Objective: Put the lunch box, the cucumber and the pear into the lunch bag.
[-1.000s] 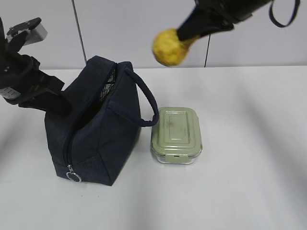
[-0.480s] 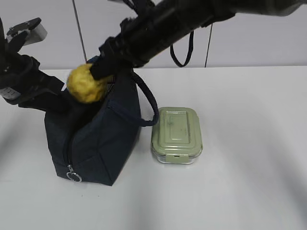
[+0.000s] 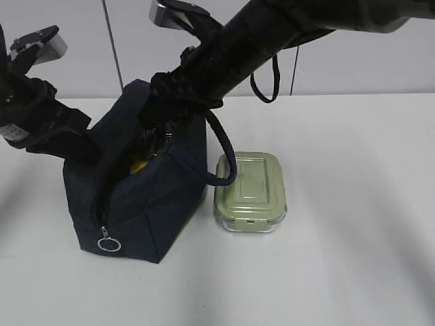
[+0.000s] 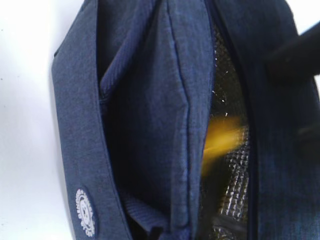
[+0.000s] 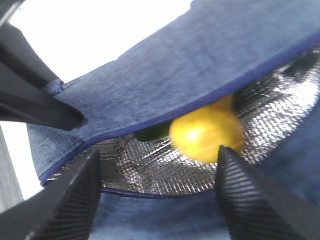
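half the pear (image 5: 206,134) blurred, hidden in lunch bag (image 3: 146,204).

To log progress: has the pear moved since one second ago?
Yes. The pear went left and down, from high above the lunch box into the lunch bag.

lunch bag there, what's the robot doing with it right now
The right end effector is over the open top of the lunch bag, jaws spread, with the pear just below them inside against the silver lining. A bit of the cucumber shows in there beside it. The left end effector holds the bag's left side, its fingers closed on the edge. The lunch box sits on the table right of the bag, not packed yet.
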`<state>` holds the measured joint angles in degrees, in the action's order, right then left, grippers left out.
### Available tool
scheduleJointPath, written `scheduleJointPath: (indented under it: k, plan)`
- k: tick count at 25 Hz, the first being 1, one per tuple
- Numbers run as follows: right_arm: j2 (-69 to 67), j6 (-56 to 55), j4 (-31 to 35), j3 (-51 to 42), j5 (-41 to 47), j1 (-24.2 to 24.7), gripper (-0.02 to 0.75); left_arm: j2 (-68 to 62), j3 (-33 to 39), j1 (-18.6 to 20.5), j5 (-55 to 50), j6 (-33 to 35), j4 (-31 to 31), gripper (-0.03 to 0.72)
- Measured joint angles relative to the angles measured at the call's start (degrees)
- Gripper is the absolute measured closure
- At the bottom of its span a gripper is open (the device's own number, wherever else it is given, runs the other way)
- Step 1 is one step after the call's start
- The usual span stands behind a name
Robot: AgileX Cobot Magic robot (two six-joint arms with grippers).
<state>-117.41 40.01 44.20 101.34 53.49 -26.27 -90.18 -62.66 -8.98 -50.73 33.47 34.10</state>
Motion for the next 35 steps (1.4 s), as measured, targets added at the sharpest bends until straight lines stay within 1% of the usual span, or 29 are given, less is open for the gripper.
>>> scheduleJointPath:
  k: [3,7,10,14,19,21,23,26,28,35]
  plan:
    - [1.8,-2.37,-1.21,0.13,1.46,2.43,0.183,0.0,0.0,0.0,-0.07,0.0,0.0,0.683]
    - [5.25,-5.69,-4.75,0.08,4.75,8.3,0.205,0.0,0.0,0.0,-0.12,0.0,0.0,0.683]
    - [8.05,-7.17,-6.9,-3.13,5.7,12.83,0.216,0.0,0.0,0.0,-0.12,0.0,0.0,0.683]
    - [11.53,-7.66,-8.22,-12.63,5.21,18.09,0.232,0.0,0.0,0.0,-0.12,0.0,0.0,0.683]
    - [12.6,-7.55,-6.86,-26.52,0.33,22.59,0.242,0.0,0.0,0.0,-0.12,0.0,-0.06,0.683]
    - [12.6,-5.79,-4.47,-30.18,-1.64,23.37,0.245,0.0,0.0,0.0,-0.12,0.0,-0.06,0.683]
    - [11.52,-3.25,-0.18,-31.73,-1.82,23.34,0.246,0.0,0.0,0.0,-0.05,0.0,-0.06,0.683]
    - [7.86,0.55,9.11,-31.96,-1.31,23.34,0.246,0.0,0.0,0.0,0.04,0.0,-0.06,0.683]
    - [5.2,2.2,13.43,-31.96,-1.31,23.34,0.246,0.0,0.0,0.0,0.0,0.0,-0.06,0.683]
    - [-1.69,8.37,22.88,-31.96,-0.99,23.34,0.246,0.0,0.0,0.0,0.0,0.0,-0.06,0.683]
